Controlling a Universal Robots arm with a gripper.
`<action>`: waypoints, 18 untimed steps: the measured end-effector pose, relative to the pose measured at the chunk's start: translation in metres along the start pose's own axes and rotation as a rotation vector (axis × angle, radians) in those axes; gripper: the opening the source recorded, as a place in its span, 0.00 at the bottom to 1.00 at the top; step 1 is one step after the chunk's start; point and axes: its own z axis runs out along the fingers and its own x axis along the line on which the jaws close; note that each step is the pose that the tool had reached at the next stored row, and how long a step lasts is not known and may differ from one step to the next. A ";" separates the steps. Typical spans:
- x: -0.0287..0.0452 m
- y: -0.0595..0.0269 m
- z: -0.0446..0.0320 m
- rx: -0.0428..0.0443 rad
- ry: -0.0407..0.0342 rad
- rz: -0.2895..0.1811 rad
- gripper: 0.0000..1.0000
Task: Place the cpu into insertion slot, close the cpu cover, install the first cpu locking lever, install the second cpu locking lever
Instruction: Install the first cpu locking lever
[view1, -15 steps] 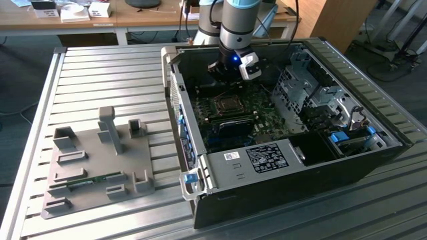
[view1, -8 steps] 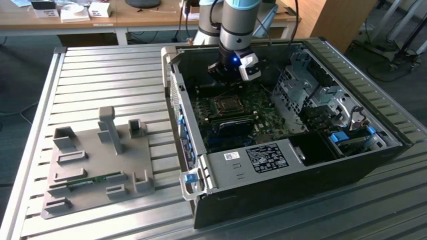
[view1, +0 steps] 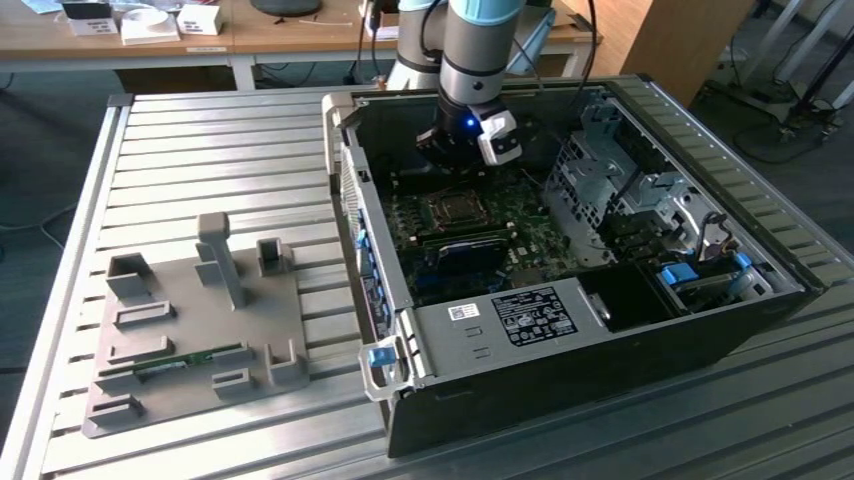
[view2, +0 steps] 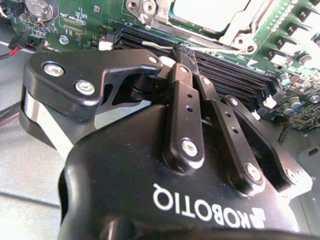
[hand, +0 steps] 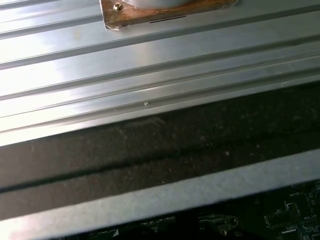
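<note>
My gripper (view1: 455, 163) reaches down into the open black computer case, just behind the insertion slot (view1: 461, 208) on the green motherboard. In the second wrist view its two black fingers are pressed together, so the gripper (view2: 183, 50) is shut. The fingertips meet a thin silvery locking lever (view2: 155, 45) that runs along the socket's edge. Beyond them the cpu (view2: 210, 12) lies in the socket with its pale metal top showing. The silvery cpu cover (view2: 239, 31) lies flat around it. Whether the tips pinch the lever or only touch it, I cannot tell.
Long black memory slots (view2: 235, 75) run right beside the fingertips. The case (view1: 561, 330) has metal drive cages (view1: 627, 190) on the exterior view's right. A grey fixture plate (view1: 200, 330) holding a memory stick (view1: 174, 362) lies on the slatted aluminium table (hand: 150, 60).
</note>
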 end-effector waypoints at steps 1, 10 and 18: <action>0.0000 -0.0001 0.0002 0.0002 0.0000 0.000 0.11; 0.0005 0.0021 0.0010 0.0000 -0.0002 0.000 0.11; -0.0010 0.0022 0.0033 0.0009 -0.0008 0.003 0.11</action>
